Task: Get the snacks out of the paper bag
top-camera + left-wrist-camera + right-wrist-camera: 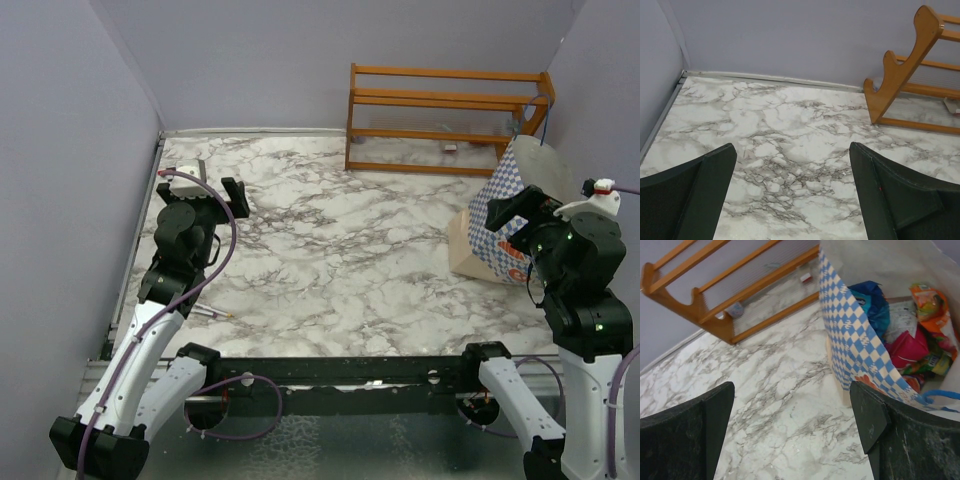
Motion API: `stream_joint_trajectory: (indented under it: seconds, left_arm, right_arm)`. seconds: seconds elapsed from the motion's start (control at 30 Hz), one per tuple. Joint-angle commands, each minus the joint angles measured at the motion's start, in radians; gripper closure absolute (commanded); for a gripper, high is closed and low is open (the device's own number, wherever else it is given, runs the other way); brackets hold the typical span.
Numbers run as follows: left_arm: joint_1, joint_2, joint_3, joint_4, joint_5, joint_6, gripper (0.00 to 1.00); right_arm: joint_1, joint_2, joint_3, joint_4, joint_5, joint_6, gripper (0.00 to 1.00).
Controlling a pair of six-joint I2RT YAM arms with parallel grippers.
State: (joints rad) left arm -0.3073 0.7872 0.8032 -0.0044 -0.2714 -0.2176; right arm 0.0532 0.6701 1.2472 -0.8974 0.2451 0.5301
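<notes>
Right wrist view looks down into the paper bag, where the snacks lie heaped: a blue chip bag at the far side, a pink packet in the middle, an orange wrapper beyond it. The bag stands open at the right side of the marble table, near the right end of the orange wooden rack. The right gripper hangs just beside the bag's chequered wall, jaws spread wide, holding nothing. The left gripper, well apart over the table's left side, is likewise spread wide and empty.
</notes>
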Motion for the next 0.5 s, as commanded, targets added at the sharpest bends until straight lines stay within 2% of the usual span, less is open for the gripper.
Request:
stream_joint_trajectory:
  seconds: [0.0, 0.17, 0.27, 0.47]
  left_arm:
    - [-0.008, -0.009, -0.012, 0.096, -0.032, 0.012, 0.01]
    - [-0.014, -0.004, -0.017, 0.121, -0.033, 0.011, 0.01]
    - [-0.017, -0.004, -0.02, 0.132, -0.03, 0.008, 0.01]
    - [-0.023, 0.001, -0.028, 0.147, -0.03, 0.005, 0.01]
  right_arm:
    - [-0.013, -0.012, -0.017, -0.064, 0.174, 0.056, 0.01]
    - [-0.017, 0.039, -0.034, -0.024, 0.197, -0.029, 0.01]
    - [-0.018, 0.087, -0.034, 0.039, 0.189, -0.135, 0.01]
    - [-0.019, 0.248, 0.058, 0.106, 0.124, -0.267, 0.01]
